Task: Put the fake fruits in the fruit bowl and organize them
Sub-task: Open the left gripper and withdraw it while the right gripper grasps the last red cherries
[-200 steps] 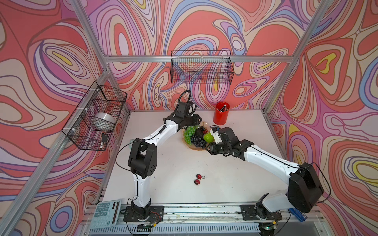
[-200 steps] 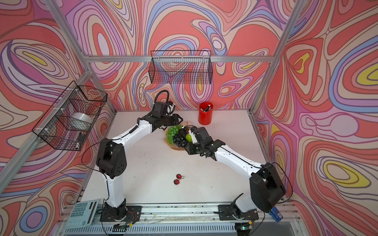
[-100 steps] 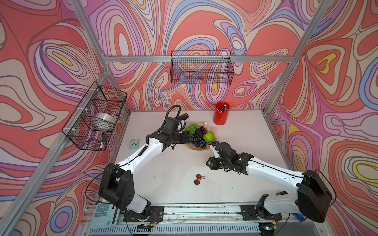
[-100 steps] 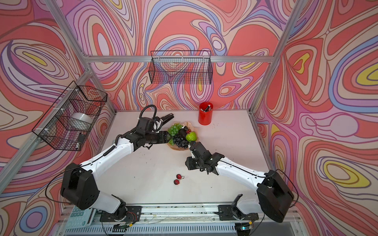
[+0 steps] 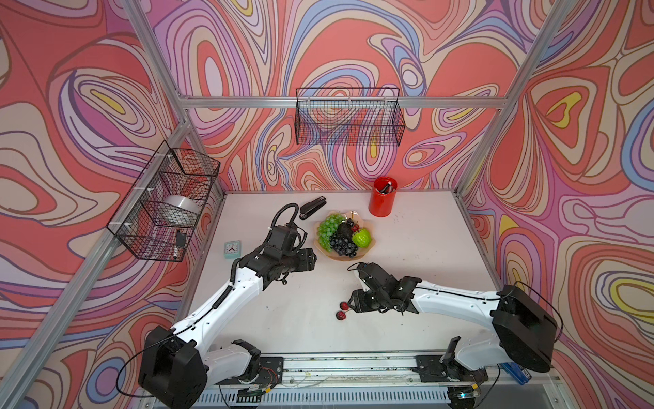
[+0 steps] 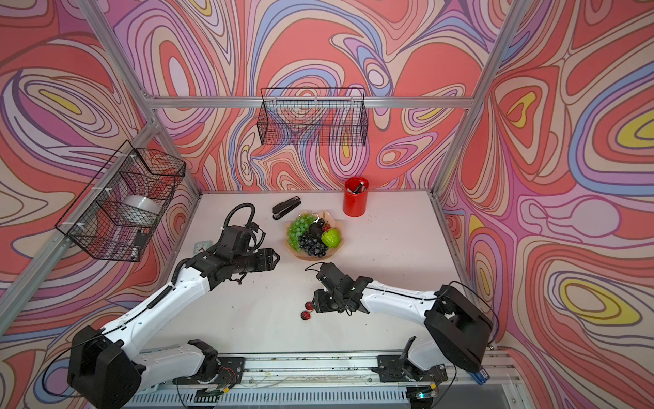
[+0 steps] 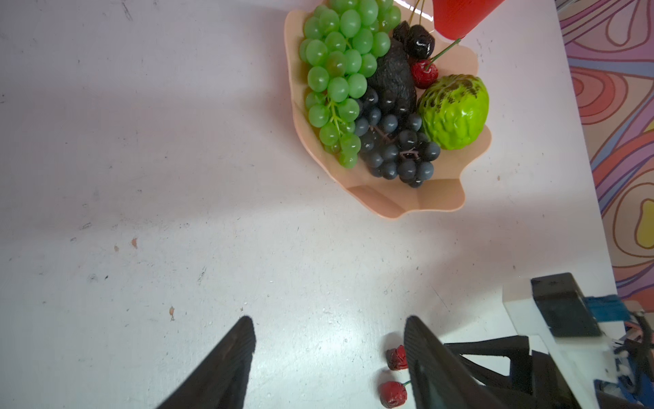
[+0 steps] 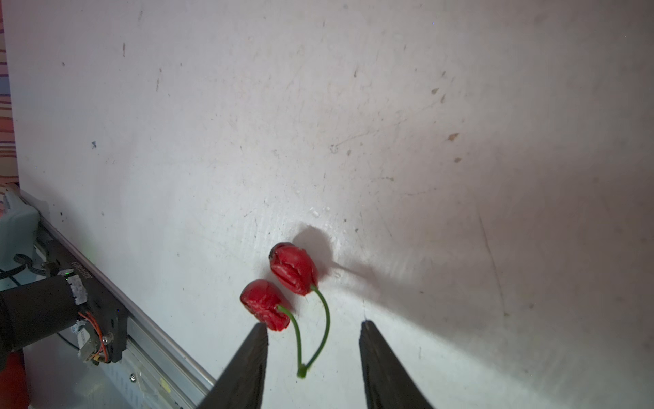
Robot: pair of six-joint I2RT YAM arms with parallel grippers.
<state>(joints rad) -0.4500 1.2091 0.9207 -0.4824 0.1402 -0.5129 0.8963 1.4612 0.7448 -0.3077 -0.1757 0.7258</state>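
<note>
Table (image 5: 424, 255): one cherry pair (image 8: 293, 269) is left on it, well apart from the bowl (image 7: 407, 203).
Bowl: it is already crowded with piled fruit (image 7: 375, 106); anything dropped carelessly could be rolled out over the low rim.
Left gripper (image 7: 329, 320): fingers are spread wide near the bowl and nothing is held.
Right gripper (image 8: 313, 324): fingers are parted astride the stem (image 8: 299, 340); nothing is gripped.
Stem: it is thin and could be missed or slipped if pinched off-centre.

Bare table (image 5: 424, 255) around cherries (image 8: 293, 271), bowl (image 7: 407, 198) well apart
</note>
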